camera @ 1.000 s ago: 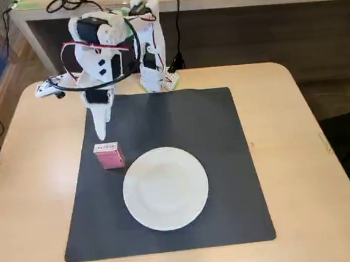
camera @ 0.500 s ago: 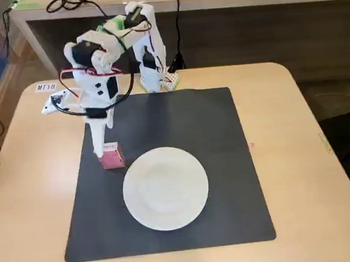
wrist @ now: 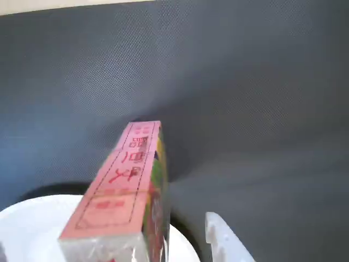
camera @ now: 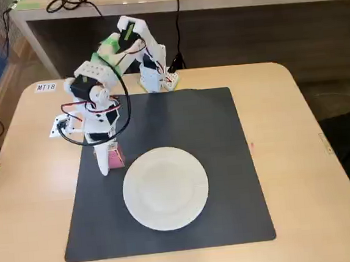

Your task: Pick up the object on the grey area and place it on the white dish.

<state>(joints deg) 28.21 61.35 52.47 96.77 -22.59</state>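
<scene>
The pink-red box point(camera: 116, 156) is at the left rim of the white dish point(camera: 165, 188), over the dark grey mat point(camera: 227, 163). My gripper point(camera: 108, 161) comes down around it from above. In the wrist view the box point(wrist: 126, 180) fills the lower middle, with a pink printed face toward the camera. Its far end meets the mat point(wrist: 245, 98) over a shadow. One white fingertip point(wrist: 223, 240) shows right of the box, with a gap between them. The other finger is hidden. The dish point(wrist: 32, 229) shows at the lower left. I cannot tell whether the box rests on the mat or hangs just above it.
The arm's base point(camera: 153, 78) stands at the mat's far edge, and its cables run to the shelf behind. A small label point(camera: 46, 87) lies at the table's far left corner. Bare wooden table point(camera: 313, 174) surrounds the mat.
</scene>
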